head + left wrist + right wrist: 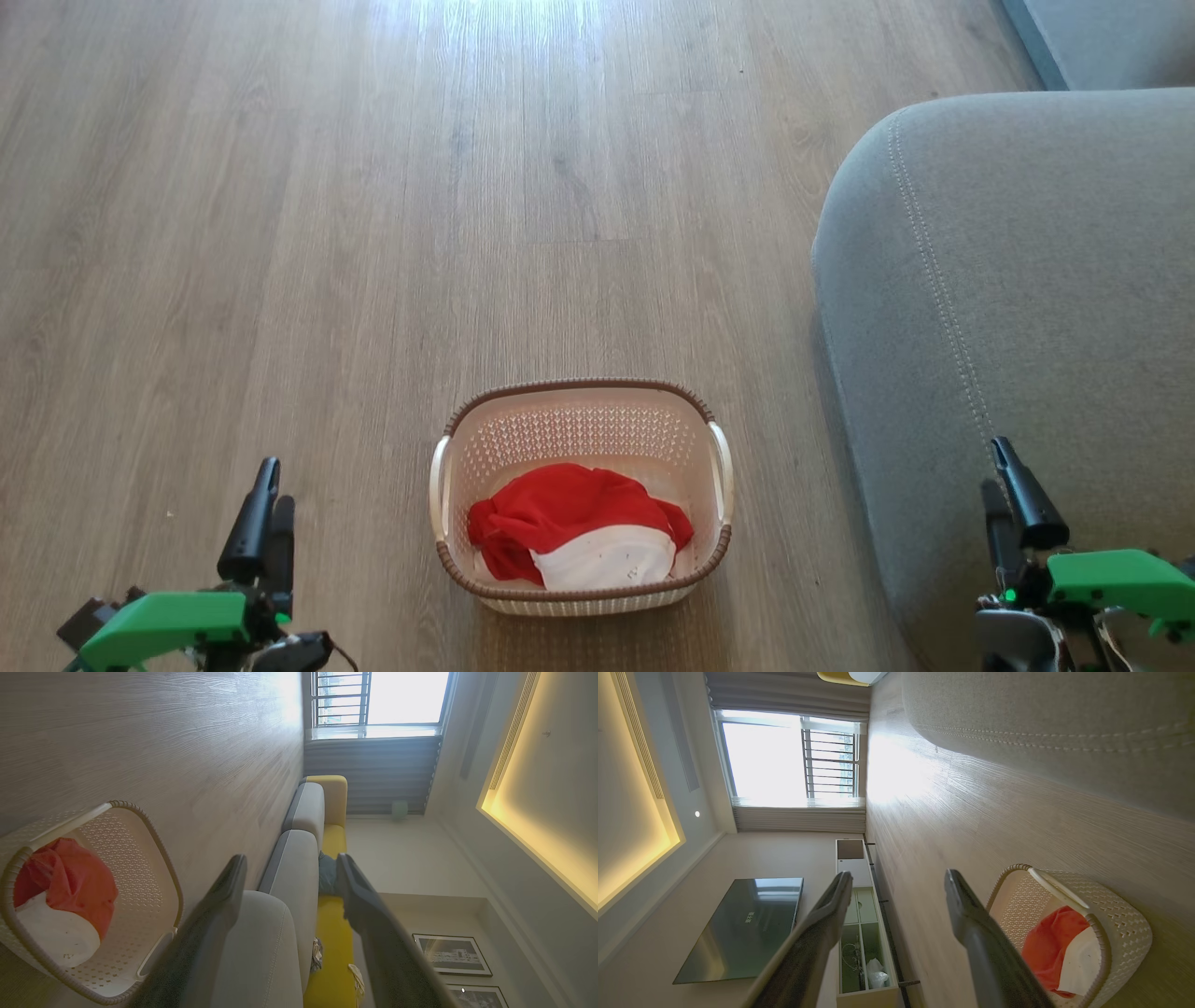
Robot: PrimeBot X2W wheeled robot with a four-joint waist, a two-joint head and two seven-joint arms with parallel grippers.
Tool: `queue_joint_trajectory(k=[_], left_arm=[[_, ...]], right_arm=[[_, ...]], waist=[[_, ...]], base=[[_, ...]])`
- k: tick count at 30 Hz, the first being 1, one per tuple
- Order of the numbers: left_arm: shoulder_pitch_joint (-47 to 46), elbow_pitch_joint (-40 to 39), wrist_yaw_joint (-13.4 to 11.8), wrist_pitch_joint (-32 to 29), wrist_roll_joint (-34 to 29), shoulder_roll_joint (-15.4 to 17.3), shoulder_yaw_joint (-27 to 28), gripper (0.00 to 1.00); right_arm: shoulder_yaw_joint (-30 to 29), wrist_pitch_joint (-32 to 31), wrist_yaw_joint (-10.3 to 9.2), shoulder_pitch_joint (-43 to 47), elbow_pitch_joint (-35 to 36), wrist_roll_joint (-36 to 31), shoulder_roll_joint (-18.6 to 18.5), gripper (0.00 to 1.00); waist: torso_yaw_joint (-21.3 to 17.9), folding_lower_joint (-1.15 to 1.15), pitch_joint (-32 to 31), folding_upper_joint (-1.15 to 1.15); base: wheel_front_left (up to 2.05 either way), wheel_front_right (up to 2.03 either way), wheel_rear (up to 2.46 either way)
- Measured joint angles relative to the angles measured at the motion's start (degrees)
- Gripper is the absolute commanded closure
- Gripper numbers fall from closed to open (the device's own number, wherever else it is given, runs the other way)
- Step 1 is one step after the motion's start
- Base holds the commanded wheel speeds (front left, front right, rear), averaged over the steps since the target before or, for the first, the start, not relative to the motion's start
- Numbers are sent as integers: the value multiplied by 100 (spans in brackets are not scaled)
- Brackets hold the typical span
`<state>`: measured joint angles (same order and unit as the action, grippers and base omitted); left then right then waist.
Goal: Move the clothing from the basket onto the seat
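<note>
Our left gripper [273,485] sits low at the left of the head view, its two dark fingers pointing forward over the wooden floor [373,233], with the green housing of the wrist behind them. In its own wrist view the jaws stand wide apart with nothing between them. That wrist is rolled onto its side, so the floor runs up the left of its view and the basket lies at the lower left. Our right gripper [997,467] mirrors it at the lower right, fingers forward, spread and empty, held above the near part of the seat [1027,280]. This wrist is rolled too, with the floor climbing the right of its view. Neither gripper touches anything, and each is well apart from the basket [579,385], which stands on the floor between them, a little nearer the seat's edge than our left arm. It is cream with perforated walls, a brown braided rim and a white handle on either side. The clothing [560,509] lies bunched inside it toward the near wall – bright red fabric with a white panel at the front – below the rim. The grey seat rises just to the right of the basket, its rounded corner and pale stitching line facing us – bare of any garment
</note>
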<state>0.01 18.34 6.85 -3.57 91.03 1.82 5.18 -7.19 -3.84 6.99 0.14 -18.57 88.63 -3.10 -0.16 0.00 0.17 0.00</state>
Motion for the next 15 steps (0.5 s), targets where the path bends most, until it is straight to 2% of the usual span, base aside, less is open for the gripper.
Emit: queue_joint_trajectory(k=[15], left_arm=[[-157,-342,1,252,-661,1,246,0]], right_arm=[[-230,242,0,-197,495,-985,1,0]], waist=[[7,0,-1,0]], base=[[0,0,0]])
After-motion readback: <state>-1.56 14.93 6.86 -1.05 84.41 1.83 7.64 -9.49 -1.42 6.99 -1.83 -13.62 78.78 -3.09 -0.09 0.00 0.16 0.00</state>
